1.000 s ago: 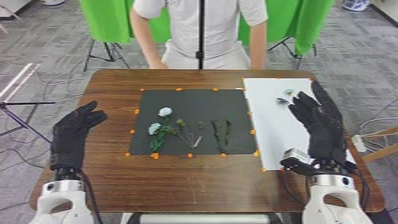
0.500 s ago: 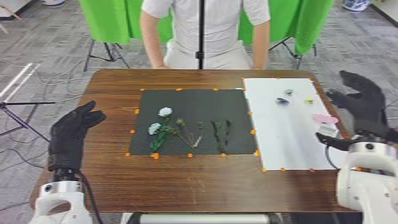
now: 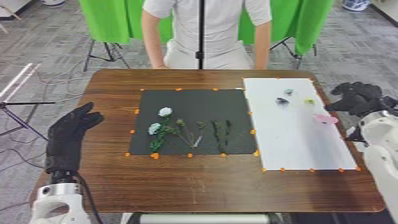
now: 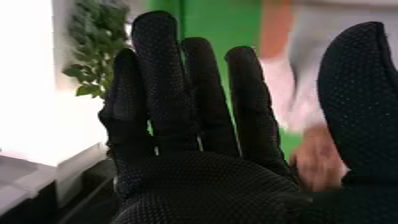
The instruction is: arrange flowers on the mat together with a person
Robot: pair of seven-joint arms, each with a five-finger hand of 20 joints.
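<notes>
Right hand, change: the right hand was over the white sheet in the first frame, then out past its right side; now it is at the worktop's right edge, its forearm farther forward than a moment ago.
Pink flower, change: partly screened by the glove in the previous frame, the pink flower is now in plain sight.
Left hand, change: none noted; the left hand is left of the mat, fingers relaxed, nothing held.
Right wrist view: right hand empty, fingers straight, thumb apart; leafy plant and green cloth behind.
Head view, mat: two white flowers at left, one above the other; small buds near the middle; green stems right of them.
Head view, sheet: pink flower, yellow flower, blue flower, pale green flower.
Surroundings: orange tabs round the mat; black pole beyond the brown worktop.
Obstruction: right hand and forearm partly cover the worktop's right edge.
</notes>
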